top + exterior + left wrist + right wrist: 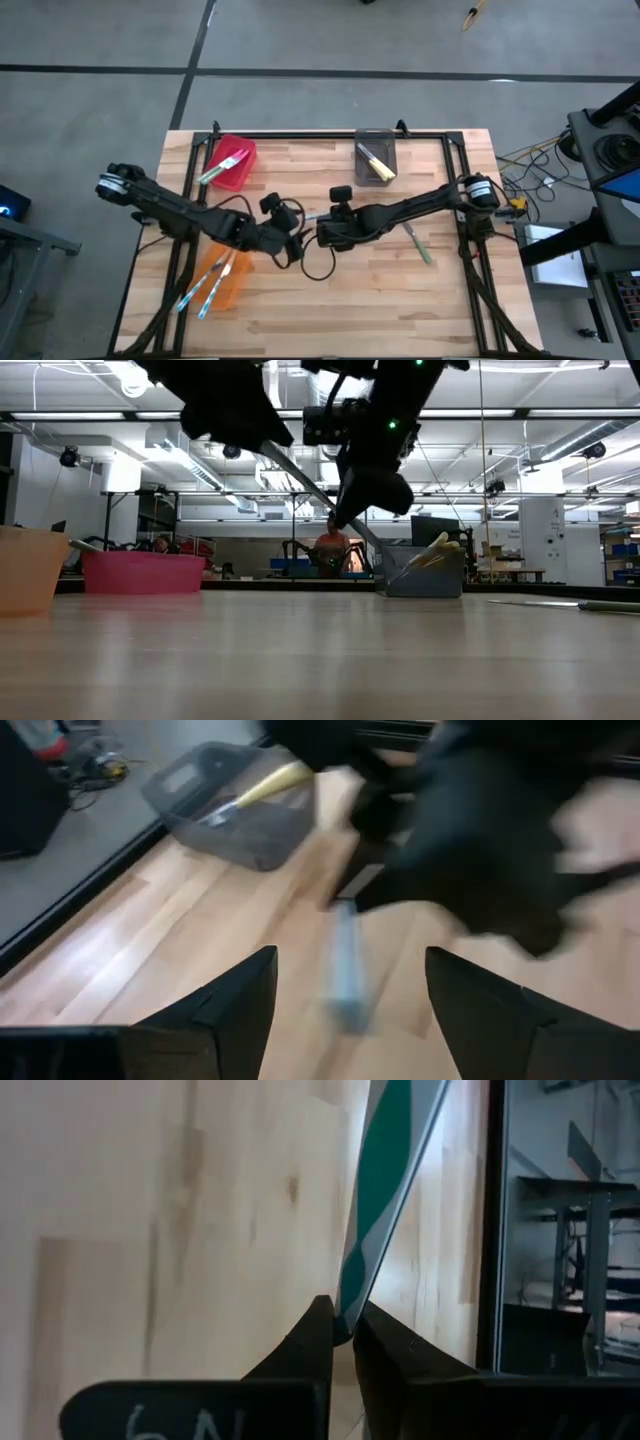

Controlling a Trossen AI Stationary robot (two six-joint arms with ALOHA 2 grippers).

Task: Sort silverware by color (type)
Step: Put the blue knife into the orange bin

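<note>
High view: left gripper (292,243) and right gripper (322,232) meet mid-table, light-blue knife (309,216) between them.

Left wrist: fingers (225,1010) spread wide, knife (347,965) blurry just ahead.

Right wrist: fingers (305,1348) pinched on knife handle.

Low view: knife (320,495) tilted, off table.

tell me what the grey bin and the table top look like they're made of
Grey bin: probably plastic, with smoky, see-through walls in the left wrist view and a yellow-handled knife showing through. Table top: looks like light wood, laid in narrow planks with visible grain and a slight sheen.
</note>
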